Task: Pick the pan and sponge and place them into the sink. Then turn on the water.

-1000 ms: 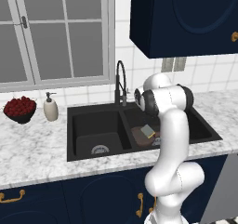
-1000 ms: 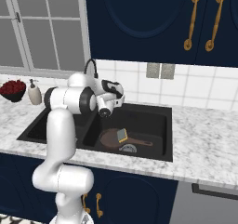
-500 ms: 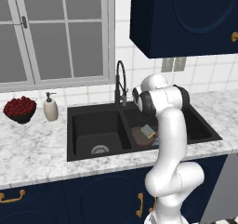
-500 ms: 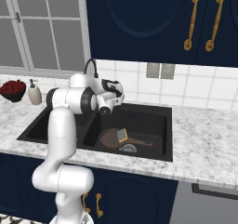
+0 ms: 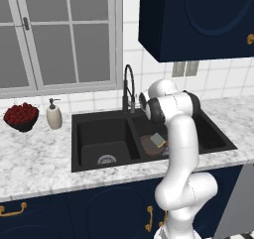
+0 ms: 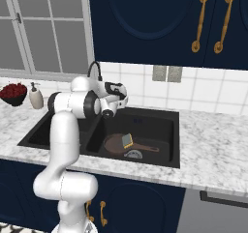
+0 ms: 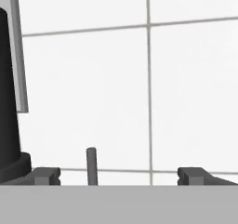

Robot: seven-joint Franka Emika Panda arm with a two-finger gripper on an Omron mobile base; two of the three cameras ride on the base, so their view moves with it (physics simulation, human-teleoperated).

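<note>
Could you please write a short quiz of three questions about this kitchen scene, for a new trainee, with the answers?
1. True or false: the sponge lies on the pan in the right basin of the sink.
2. Which stands between the bowl of red fruit and the sink? A) a kettle B) the soap dispenser C) a cup
3. Fill in: the jaws of the gripper are ____, with nothing between them.

Key
1. True.
2. B.
3. open; in the hand view they point at the white wall tiles, with the thin faucet lever between the tips and the black faucet base at the left.
</note>
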